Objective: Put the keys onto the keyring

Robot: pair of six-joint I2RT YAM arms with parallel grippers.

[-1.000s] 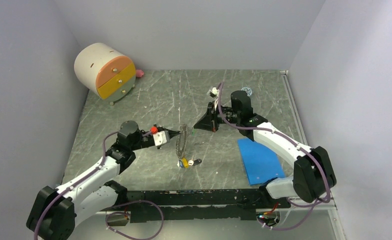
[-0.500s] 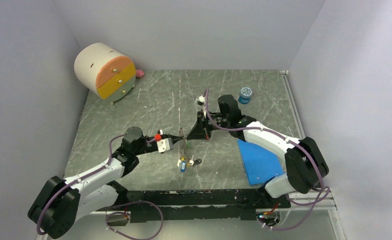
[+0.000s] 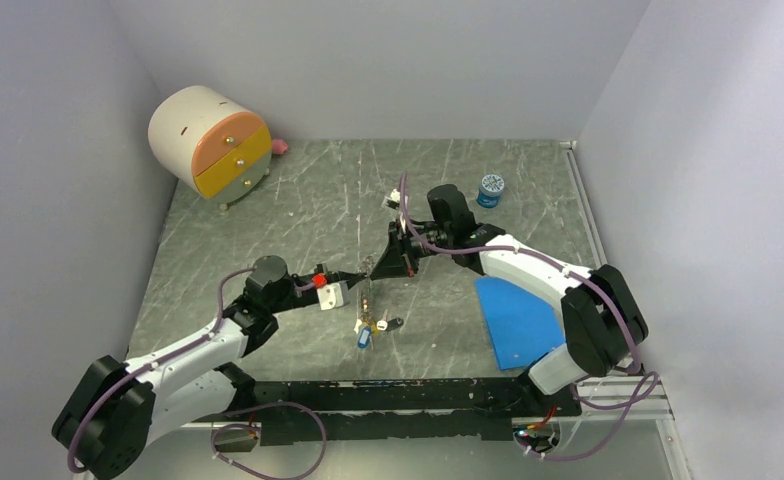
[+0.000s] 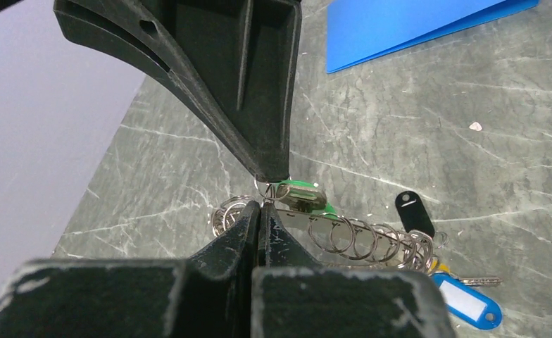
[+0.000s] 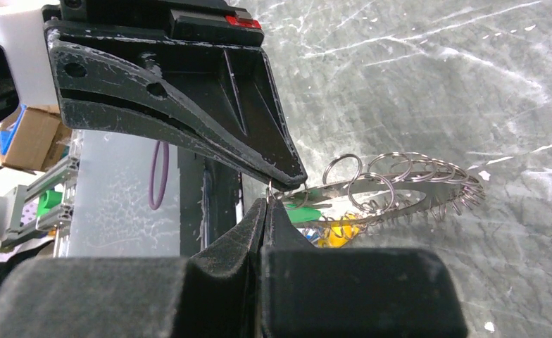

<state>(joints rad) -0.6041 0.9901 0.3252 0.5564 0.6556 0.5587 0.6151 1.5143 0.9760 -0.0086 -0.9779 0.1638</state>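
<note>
The keyring (image 4: 343, 236), a large thin silvery metal hoop fringed with small wire split rings, is held up off the grey marbled table (image 3: 268, 230). It is to the left of the flat blue plastic sheet (image 3: 516, 322) and well apart from it.

Of the keys, small metal ones with coloured plastic heads, the green-headed key (image 4: 300, 197) sits at the hoop's edge nearest the sheet, right where the two arms meet. The black-headed key (image 4: 414, 210), blue-headed key (image 4: 468, 304) and yellow-headed key (image 5: 340, 231) gather under the hoop's low end, also left of the sheet. I cannot tell whether each of them is already threaded.

The step in hand looks like working the green-headed key onto one split ring at the hoop's rim. The next move probably calls for one arm to hold the hoop steady while the other makes a very small, precise slide or twist, since the wire loop is tiny.

The left gripper (image 4: 260, 209) has its fingers pressed together, clamped on the hoop's rim. The right gripper (image 5: 267, 205) also has its fingers together, its tip almost touching the left one's. It is at a small wire loop beside the green head, but whether it pinches that loop or only presses on it I cannot tell.
</note>
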